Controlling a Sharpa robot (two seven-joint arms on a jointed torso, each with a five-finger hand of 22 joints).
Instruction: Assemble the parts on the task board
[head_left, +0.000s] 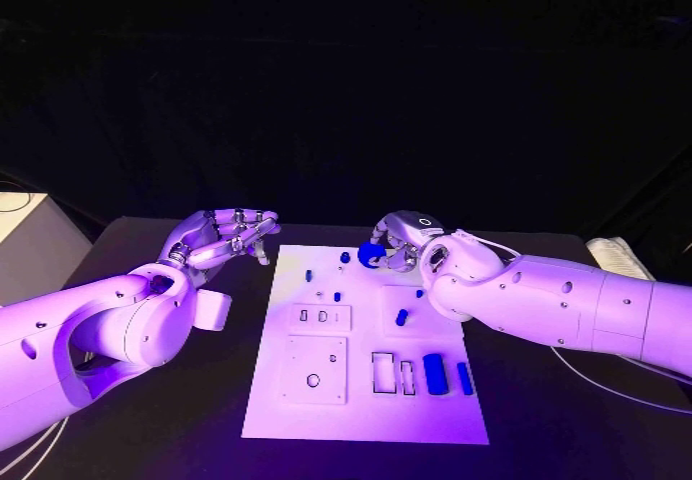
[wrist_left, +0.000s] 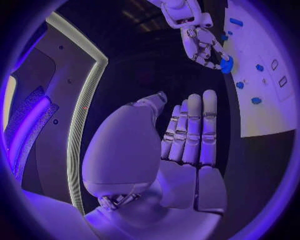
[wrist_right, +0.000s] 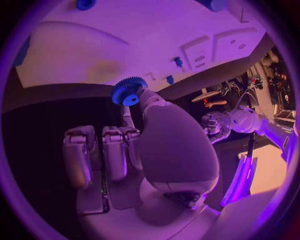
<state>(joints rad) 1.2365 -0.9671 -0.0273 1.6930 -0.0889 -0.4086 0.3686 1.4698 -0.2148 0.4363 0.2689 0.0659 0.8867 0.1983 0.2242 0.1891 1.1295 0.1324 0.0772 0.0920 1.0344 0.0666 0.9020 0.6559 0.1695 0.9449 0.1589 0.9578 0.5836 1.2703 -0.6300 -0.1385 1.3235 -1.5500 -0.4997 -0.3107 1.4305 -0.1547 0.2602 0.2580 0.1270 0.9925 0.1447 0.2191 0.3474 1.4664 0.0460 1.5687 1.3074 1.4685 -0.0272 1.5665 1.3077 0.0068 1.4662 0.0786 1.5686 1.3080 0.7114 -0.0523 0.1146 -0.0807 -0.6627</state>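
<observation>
The right hand (head_left: 404, 240) pinches a blue gear (head_left: 372, 253) over the task board (head_left: 364, 400); the left hand (head_left: 224, 238) holds nothing.

The task board (head_left: 289, 410) lies mid-table, the gear (head_left: 371, 254) over its far edge.

Clearances and obstructions around the white rectangular task board (head_left: 289, 415)

The silver right hand (head_left: 400, 240), holding a round blue toothed gear (head_left: 372, 253), occupies the board's far edge. The silver left hand (head_left: 228, 237) stands off the far left corner, over bare black table (head_left: 159, 440). Small blue upright pegs (head_left: 336, 296) obstruct the far half; blue rectangular blocks (head_left: 436, 373) lie along the near right. The near left of the board is taken up by a white plate with holes.
</observation>
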